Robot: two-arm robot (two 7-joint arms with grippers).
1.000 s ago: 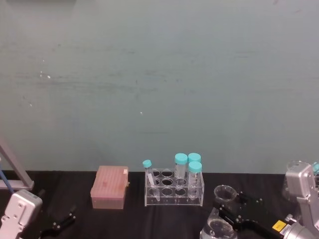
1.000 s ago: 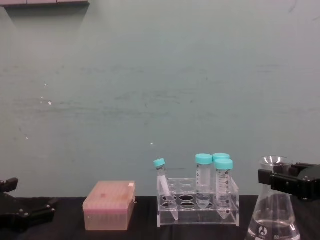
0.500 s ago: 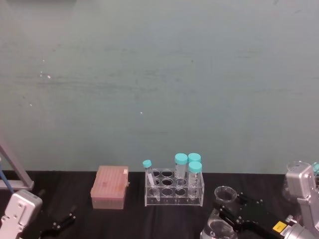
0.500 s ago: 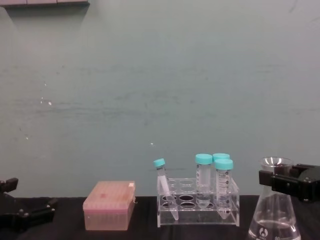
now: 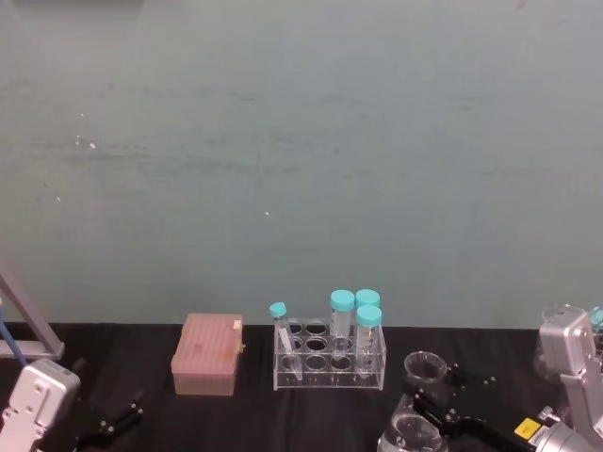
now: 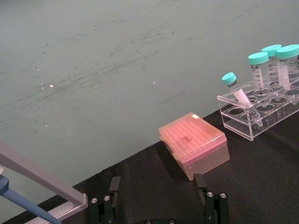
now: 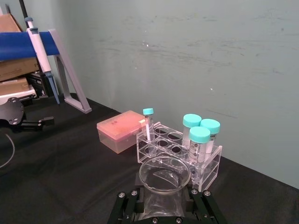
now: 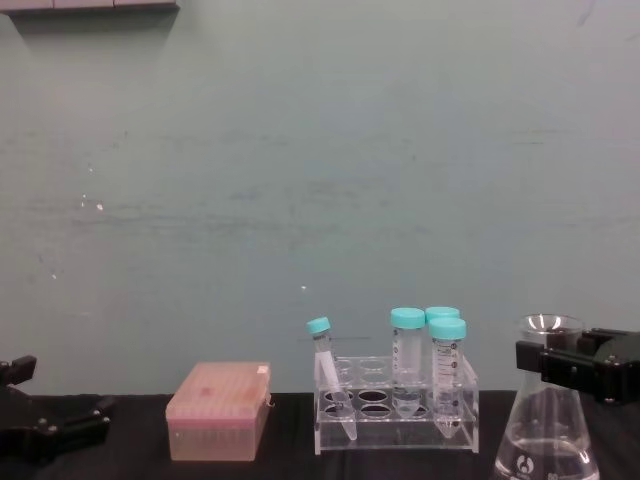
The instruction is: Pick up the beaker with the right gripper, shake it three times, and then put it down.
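On the far left, the left end effector (image 8: 40, 432) hovers above the black table (image 8: 290, 440). Its thin fingers (image 6: 113, 185) are spread apart with nothing between them. Behind it stands a grey stand (image 7: 70, 74) holding one pipette (image 7: 36, 44).

Next comes one pink box (image 8: 218, 410) with its lid shut. Just to its right is one clear rack (image 8: 395, 405). Four tubes with teal caps sit in it. One small tube (image 8: 325, 375) leans over at the left end. Three bigger tubes (image 8: 408, 355) stand up straight at the right end.

On the right side is one beaker (image 8: 547, 420), made of clear glass. It stands upright, with a little water at its wide bottom, near the rack but not touching it. The right end effector (image 8: 560, 362) comes in from the right and pinches the beaker at its narrow neck, just under the flared rim. In the right wrist view one black jaw sits on each side of the neck.
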